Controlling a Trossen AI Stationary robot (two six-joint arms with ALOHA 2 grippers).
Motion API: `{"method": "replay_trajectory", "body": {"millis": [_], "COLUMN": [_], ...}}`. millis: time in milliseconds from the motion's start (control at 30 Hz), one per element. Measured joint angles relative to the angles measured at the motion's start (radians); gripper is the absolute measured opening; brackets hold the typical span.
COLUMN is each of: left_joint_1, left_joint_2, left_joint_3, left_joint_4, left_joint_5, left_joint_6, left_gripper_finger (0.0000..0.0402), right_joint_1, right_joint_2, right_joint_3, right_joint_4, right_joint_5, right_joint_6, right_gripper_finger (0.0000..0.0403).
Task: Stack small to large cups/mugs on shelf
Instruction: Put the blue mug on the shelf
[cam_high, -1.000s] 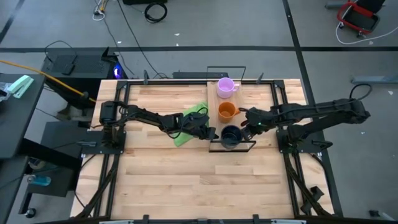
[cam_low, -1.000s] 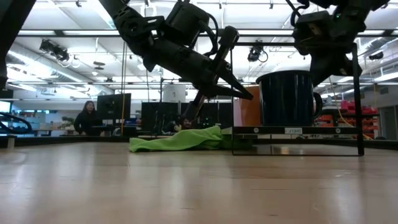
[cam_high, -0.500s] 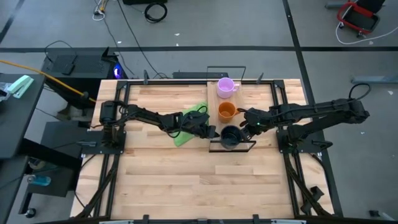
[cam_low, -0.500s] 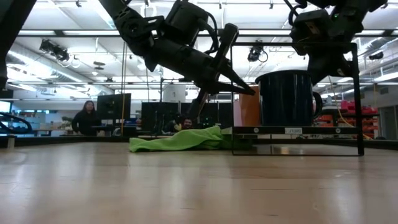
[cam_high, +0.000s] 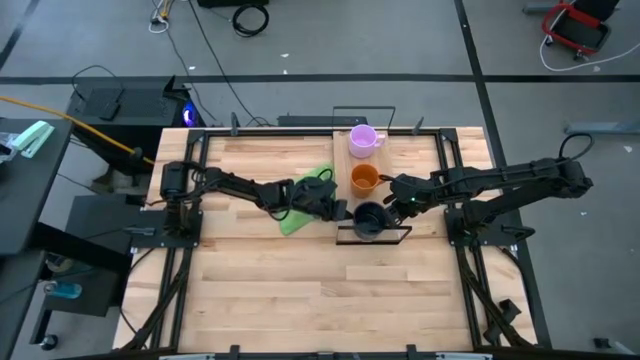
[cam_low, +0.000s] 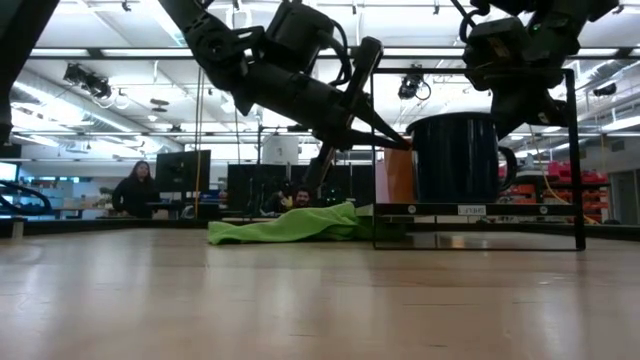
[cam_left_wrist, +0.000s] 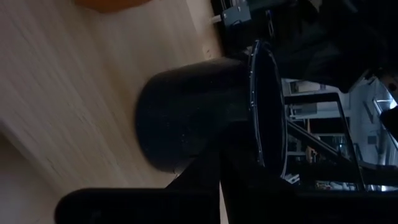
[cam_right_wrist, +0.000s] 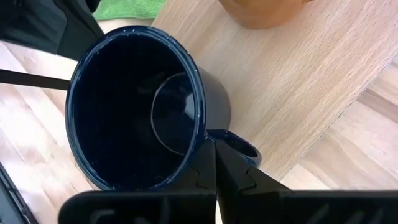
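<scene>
The wooden table (cam_high: 250, 280) carried the shelf (cam_high: 392, 170) at its middle. Both jaws were closed, gripping nothing: the left gripper (cam_high: 345, 213) touched the navy mug (cam_high: 371, 218) on the shelf's near end, the right gripper (cam_high: 391, 199) at its handle. The orange mug (cam_high: 365, 179) and purple mug (cam_high: 363, 140) stood farther back.

Straight ahead of the left gripper (cam_left_wrist: 219, 163), whose two dark fingers are pressed together, a dark navy mug (cam_left_wrist: 199, 115) stands on a pale wooden board (cam_left_wrist: 68, 81). The closed fingertips reach right up to the mug's side, just below its thin rim. Beyond the mug, an edge of an orange mug (cam_left_wrist: 115, 3) shows. Past the board's end stand black wire bars (cam_left_wrist: 323, 146) and dark equipment, too dim to make out.
</scene>
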Motion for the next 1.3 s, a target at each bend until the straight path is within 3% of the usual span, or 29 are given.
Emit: {"method": "replay_trajectory", "body": {"millis": [333, 1300], "left_joint_1": [0.012, 0.029], "left_joint_2": [0.0, 0.0], "left_joint_3": [0.0, 0.0], "left_joint_4": [0.0, 0.001], "left_joint_5": [0.005, 0.026], "left_joint_6": [0.001, 0.0], "left_gripper_finger": [0.0023, 0.001], "right_joint_1": [0.0, -0.029], "right_joint_2": [0.0, -0.001], "right_joint_3": [0.0, 0.0], "right_joint_4": [0.002, 0.02], "right_joint_5": [0.005, 0.002], "right_joint_6": [0.003, 0.019], "right_gripper_finger": [0.0, 0.0]}}
